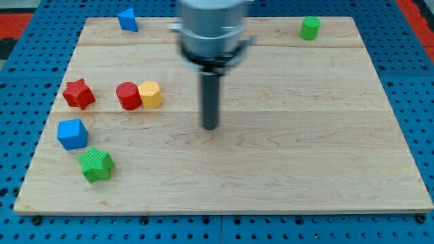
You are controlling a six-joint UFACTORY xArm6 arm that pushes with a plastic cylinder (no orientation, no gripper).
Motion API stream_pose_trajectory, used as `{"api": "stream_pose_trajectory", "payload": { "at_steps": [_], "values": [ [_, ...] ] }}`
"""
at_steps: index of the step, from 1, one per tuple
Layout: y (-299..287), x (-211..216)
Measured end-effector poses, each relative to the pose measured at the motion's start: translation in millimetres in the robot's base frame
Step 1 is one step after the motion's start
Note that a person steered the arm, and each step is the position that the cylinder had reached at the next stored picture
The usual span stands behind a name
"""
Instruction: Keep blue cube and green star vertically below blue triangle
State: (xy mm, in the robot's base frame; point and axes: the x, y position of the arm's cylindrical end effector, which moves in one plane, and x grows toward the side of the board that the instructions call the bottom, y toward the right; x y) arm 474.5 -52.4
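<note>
The blue triangle (127,19) sits at the view's top left of the wooden board (305,156). The blue cube (72,133) lies at the left edge, well below the triangle and left of it. The green star (95,165) sits just below and right of the cube, close to it. My tip (211,127) moves low over the board near the middle, well to the right of the cube and star, touching no block.
A red star (79,93) lies at the left. A red cylinder (127,95) and a yellow hexagon block (150,95) touch side by side, left of my tip. A green cylinder-like block (310,28) sits at the top right.
</note>
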Motion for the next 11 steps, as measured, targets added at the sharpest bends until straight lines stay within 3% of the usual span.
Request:
{"api": "stream_pose_trajectory", "payload": {
  "at_steps": [2, 3, 4, 7, 11],
  "values": [
    [-135.6, 68.8],
    [-187.1, 61.9],
    [-200.8, 50.2],
    [-136.9, -47.2],
    [-125.6, -48.2]
  ]
}}
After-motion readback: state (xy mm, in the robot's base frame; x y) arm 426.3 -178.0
